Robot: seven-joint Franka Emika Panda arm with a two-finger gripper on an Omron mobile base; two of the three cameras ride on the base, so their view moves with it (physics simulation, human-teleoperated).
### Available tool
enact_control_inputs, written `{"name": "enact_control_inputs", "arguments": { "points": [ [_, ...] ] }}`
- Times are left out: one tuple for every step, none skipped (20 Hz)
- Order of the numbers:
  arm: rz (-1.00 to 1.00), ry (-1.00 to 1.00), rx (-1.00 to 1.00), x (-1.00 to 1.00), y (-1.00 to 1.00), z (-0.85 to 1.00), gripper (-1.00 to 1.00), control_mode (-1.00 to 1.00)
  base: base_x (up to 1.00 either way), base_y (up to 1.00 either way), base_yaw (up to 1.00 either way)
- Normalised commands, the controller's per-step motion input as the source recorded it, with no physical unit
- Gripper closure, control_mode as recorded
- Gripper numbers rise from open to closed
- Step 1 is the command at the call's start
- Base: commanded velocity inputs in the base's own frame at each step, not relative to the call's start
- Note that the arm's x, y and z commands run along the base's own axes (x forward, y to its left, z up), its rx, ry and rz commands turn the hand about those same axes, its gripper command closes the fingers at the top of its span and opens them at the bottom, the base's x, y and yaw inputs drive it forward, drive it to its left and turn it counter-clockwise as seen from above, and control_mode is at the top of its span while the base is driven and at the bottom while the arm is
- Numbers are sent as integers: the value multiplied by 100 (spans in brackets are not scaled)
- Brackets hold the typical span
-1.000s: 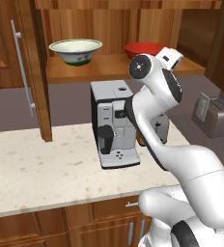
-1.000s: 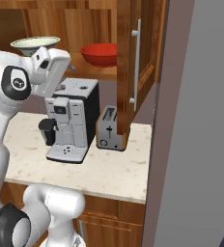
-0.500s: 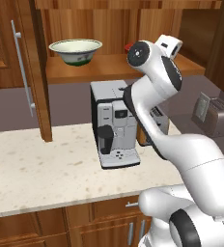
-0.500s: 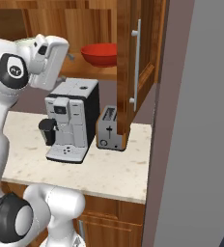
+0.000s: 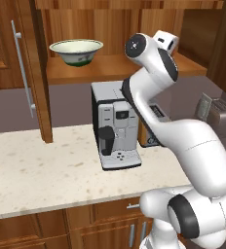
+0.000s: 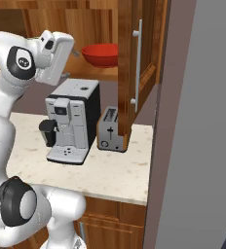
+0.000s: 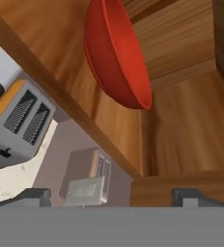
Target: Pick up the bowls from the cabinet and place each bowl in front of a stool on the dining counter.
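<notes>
Two bowls on the shelf (image 5: 134,65) — gripper (image 7: 111,195) wide open, empty; square up to the red bowl (image 7: 116,53) before closing.

We see open shelf room between the cream bowl (image 5: 76,51) and red bowl (image 6: 101,54). Open cabinet door (image 6: 133,63) flanks right; coffee machine (image 5: 114,125) and toaster (image 6: 110,130) crowd the desk (image 5: 32,168) below.

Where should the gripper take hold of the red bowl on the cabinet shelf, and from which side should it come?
Probably the red bowl is best gripped on its thin rim at the side facing the open cabinet front, one finger inside, one outside. It sits upright on the shelf, too wide to span. The open gripper should come from the front.
</notes>
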Motion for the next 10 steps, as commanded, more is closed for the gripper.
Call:
{"name": "enact_control_inputs", "arguments": {
  "points": [
    [1,0,0,34,0,0,-100,-100,0,0,0],
    [1,0,0,29,0,0,-100,-100,0,0,0],
    [0,0,0,29,0,0,-100,-100,0,0,0],
    [0,0,0,30,0,0,-100,-100,0,0,0],
    [0,0,0,29,0,0,-100,-100,0,0,0],
    [0,0,0,37,0,0,-100,-100,0,0,0],
    [0,4,0,44,0,0,-100,-100,0,0,0],
    [1,5,0,44,0,0,-100,-100,0,0,0],
    [1,6,1,45,0,0,-100,-100,0,0,0],
    [1,6,1,46,0,0,-100,-100,0,0,0]
  ]
}}
